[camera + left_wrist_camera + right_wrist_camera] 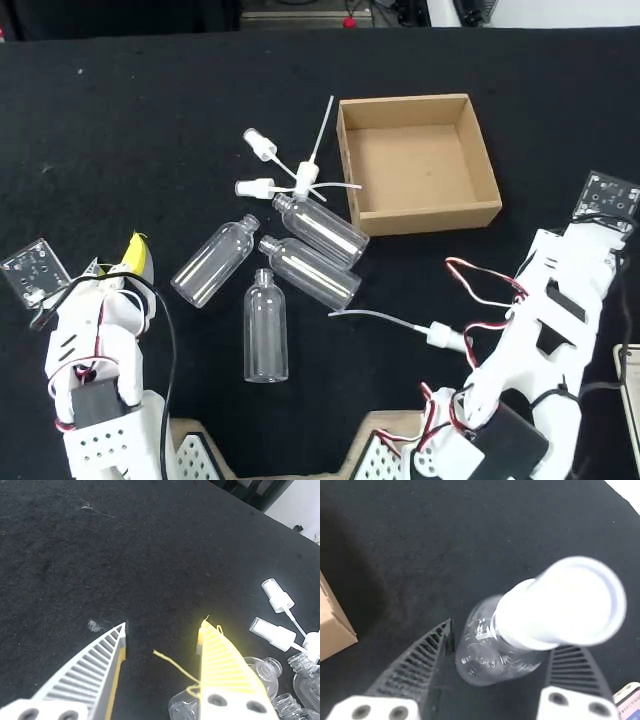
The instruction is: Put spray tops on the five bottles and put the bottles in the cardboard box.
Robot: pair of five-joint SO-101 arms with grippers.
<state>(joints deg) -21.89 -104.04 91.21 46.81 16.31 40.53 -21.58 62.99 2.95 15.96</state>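
We see a matt black cloth [120, 130] over the table, slightly fuzzy and flecked with lint. The bottles [265, 325] are clear, glossy plastic, and the spray tops [260, 146] are smooth white plastic. The capped bottle [482, 657] has the same clear gloss. The cardboard box [430, 216] is plain matt brown card. The left gripper [164, 629] has ribbed matt plastic fingers [95, 672], one trailing a frayed thread [172, 663].

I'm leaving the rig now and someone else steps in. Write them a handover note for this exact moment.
Left pincer: open, empty, over the bare mat beside the loose bottles.
Right pincer: around a topped bottle; grip unclear.
On the mat: four uncapped bottles lying flat, four loose spray tops.
Cardboard box: empty.
Done: one top on a bottle.
Left: four tops to fit, all five bottles into the box.
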